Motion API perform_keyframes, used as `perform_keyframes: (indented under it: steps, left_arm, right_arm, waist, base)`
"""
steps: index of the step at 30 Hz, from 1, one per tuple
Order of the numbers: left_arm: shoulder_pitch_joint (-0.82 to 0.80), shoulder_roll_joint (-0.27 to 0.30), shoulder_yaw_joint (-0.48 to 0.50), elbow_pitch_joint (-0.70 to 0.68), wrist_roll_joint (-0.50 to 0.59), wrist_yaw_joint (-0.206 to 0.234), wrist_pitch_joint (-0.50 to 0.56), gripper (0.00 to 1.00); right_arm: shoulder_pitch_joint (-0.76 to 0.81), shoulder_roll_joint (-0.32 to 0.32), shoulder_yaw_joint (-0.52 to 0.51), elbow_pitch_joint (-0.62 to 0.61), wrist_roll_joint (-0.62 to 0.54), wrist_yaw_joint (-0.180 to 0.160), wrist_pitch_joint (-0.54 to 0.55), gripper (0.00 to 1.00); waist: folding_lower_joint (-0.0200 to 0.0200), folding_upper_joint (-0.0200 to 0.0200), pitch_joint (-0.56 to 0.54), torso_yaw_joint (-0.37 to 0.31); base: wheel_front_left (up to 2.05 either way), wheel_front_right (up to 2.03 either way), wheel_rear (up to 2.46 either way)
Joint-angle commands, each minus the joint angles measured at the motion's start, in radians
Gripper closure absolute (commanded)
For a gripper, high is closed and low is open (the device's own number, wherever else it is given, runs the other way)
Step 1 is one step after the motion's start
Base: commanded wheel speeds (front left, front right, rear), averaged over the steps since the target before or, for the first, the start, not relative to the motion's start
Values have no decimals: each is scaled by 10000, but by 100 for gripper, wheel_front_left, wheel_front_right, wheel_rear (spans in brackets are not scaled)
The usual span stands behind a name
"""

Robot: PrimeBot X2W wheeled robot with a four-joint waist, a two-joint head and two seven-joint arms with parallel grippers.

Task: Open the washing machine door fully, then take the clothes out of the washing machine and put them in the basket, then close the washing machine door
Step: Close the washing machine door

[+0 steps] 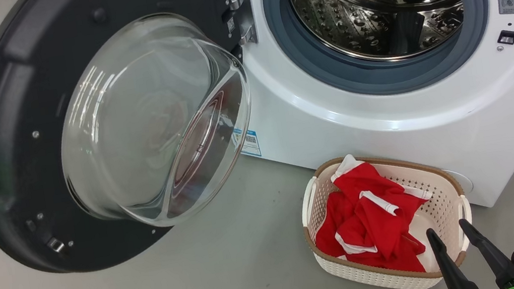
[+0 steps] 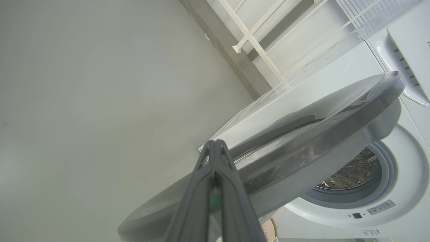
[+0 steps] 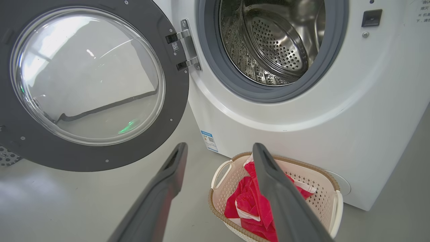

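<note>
- My left gripper [image 2: 215, 145] is pinched fully closed with nothing in it. Its tips sit right at the glossy outer face of the washing machine door [image 2: 319, 141]; I cannot tell whether they touch it.
- My right gripper [image 1: 448, 229] is spread wide and empty, hovering over the near end of the basket [image 1: 372, 270].
- The clothes [image 1: 371, 229] lie heaped in the basket, which stands on the floor [image 1: 181, 288] just in front of the washing machine [image 1: 385, 115]. The drum [image 1: 369, 10] looks empty as far as I can see into it.
- So I judge that closing the door is the step in hand. It is swung wide on its hinge [image 1: 242, 9].
- I should push with the closed left tips on the outer face, near the rim farthest from the hinge, where leverage is best.
- I should follow the door's arc and keep the push square, since that face is slick and the tips could skid off.
- My right gripper should stay low and out of the opening so the glass bowl window [image 1: 152, 124] can seat in the gasket.
- I should end with a firm press at the latch side, because a soft push may let the door spring back.
</note>
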Motion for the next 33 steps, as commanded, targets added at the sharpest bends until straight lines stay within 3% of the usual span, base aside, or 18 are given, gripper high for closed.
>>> perform_keyframes:
  steps: [1, 13, 33]
  left_arm:
    - [36, 640, 55, -374, -218, -59, 198, 100]
    - [1113, 758, -1071, -2054, -1790, -71, 1704, 100]
    - [2703, 1238, -2992, -5518, -4334, -72, 2047, 100]
  right_arm:
    - [-63, -90, 179, -280, -147, 75, -65, 0]
    - [15, -7, 76, -295, -178, 75, -65, 0]
    - [-57, 58, -24, -308, -204, 75, -65, 0]
  waist:
    - [0, 0, -17, -7]
    - [0, 0, -85, -104]
    - [0, 0, -139, -764]
  base:
    - [0, 0, 0]
    - [0, 0, 0]
    - [0, 0, 0]
